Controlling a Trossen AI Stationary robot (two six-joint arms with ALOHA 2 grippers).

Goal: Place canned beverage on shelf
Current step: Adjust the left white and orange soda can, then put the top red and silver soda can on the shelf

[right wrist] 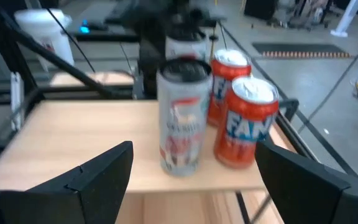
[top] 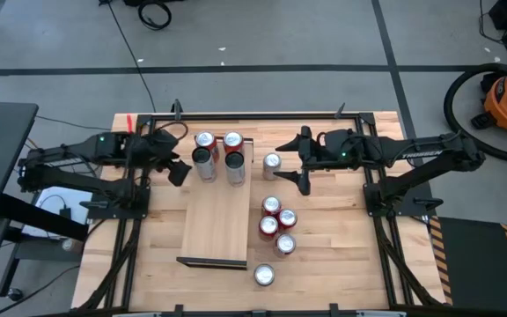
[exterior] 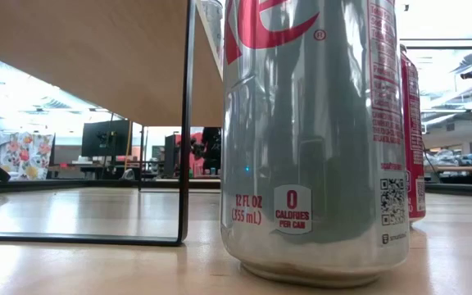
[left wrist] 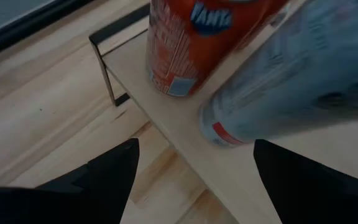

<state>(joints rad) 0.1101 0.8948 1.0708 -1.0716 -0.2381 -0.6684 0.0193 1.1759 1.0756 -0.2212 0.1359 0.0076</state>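
The shelf [top: 214,224] is a pale board on dark legs at the table's middle. Several cans stand on its far end: two orange ones [top: 233,141] [top: 204,141] and two silver ones [top: 203,160] [top: 235,163]. Another silver can [top: 272,164] stands just off the shelf's right edge. My left gripper [top: 181,158] is open and empty at the shelf's left side, facing the nearest orange can [left wrist: 185,43] and silver can [left wrist: 291,74]. My right gripper [top: 294,164] is open and empty at the shelf's right side, facing a silver can [right wrist: 182,118] and an orange can [right wrist: 247,124].
A cluster of red cans [top: 276,220] stands on the table right of the shelf, and one silver can [top: 263,275] stands near the front edge; it fills the low view [exterior: 318,139]. The shelf's near half is bare. The shelf's dark leg [exterior: 187,123] shows in the low view.
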